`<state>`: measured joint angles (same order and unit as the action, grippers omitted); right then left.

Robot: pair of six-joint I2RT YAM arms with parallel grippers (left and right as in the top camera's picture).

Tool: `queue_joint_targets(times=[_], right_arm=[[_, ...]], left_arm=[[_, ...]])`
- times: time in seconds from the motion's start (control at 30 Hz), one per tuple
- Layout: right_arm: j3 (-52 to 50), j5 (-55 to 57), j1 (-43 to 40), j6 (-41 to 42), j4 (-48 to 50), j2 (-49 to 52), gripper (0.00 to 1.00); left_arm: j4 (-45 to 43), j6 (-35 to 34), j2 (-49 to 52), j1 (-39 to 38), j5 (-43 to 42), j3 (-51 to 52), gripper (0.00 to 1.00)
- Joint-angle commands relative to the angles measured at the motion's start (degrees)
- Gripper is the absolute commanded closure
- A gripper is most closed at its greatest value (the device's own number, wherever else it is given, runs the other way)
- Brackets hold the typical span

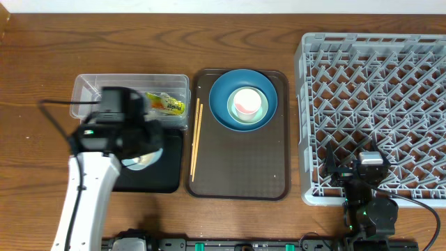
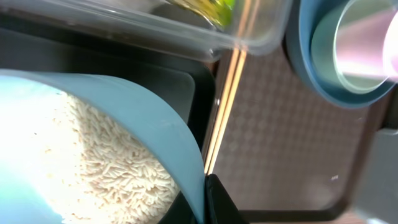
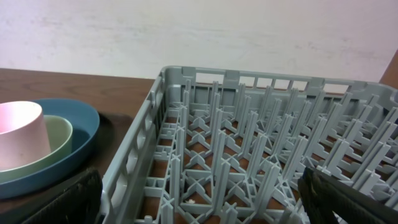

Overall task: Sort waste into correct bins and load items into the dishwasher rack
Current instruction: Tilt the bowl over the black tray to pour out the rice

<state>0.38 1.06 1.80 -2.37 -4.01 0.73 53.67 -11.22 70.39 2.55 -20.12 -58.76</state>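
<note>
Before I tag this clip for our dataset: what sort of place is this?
Probably a staged dish-clearing station on a wooden table: a grey dishwasher rack, a brown serving tray with stacked bowls, and a clear tub for waste.

Left arm (image 1: 89, 185) covers most of light blue bowl (image 1: 148, 160), black tray (image 1: 167, 178).

Surface: wooden table (image 1: 42, 56).
Left: clear tub (image 1: 87, 85); black tray (image 1: 164, 183) just beside it, partly hidden, probably touching.
Centre: brown serving tray (image 1: 237, 167).
Right: grey dishwasher rack (image 1: 306, 125).
</note>
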Motion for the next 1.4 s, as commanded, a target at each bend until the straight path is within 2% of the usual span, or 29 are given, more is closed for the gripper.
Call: queue_joint_targets(times=[0.0, 0.17, 0.33, 0.93, 1.13, 1.37], right_arm=[[-0.1, 0.2, 0.0, -0.7, -0.2, 0.0, 0.01], [-0.1, 0.2, 0.0, -0.7, -0.2, 0.0, 0.01], [-0.1, 0.2, 0.0, -0.7, -0.2, 0.0, 0.01], [-0.1, 0.2, 0.0, -0.7, -0.2, 0.0, 0.01], [-0.1, 0.2, 0.0, -0.7, -0.2, 0.0, 0.01], [-0.1, 0.2, 0.0, -0.7, -0.2, 0.0, 0.01]], left_arm=[[0.0, 5.0, -0.3, 7.8, -12.0, 0.9, 0.94], [-2.8, 6.3, -0.2, 16.0, -20.0, 4.8, 0.94], [-6.8, 6.3, 0.2, 20.3, -24.5, 9.5, 0.94], [-8.8, 6.5, 2.7, 20.9, -31.5, 11.7, 0.94], [-10.0, 7.2, 2.9, 22.5, -39.8, 11.7, 0.94], [-10.5, 7.2, 2.9, 29.4, -47.6, 11.7, 0.94]])
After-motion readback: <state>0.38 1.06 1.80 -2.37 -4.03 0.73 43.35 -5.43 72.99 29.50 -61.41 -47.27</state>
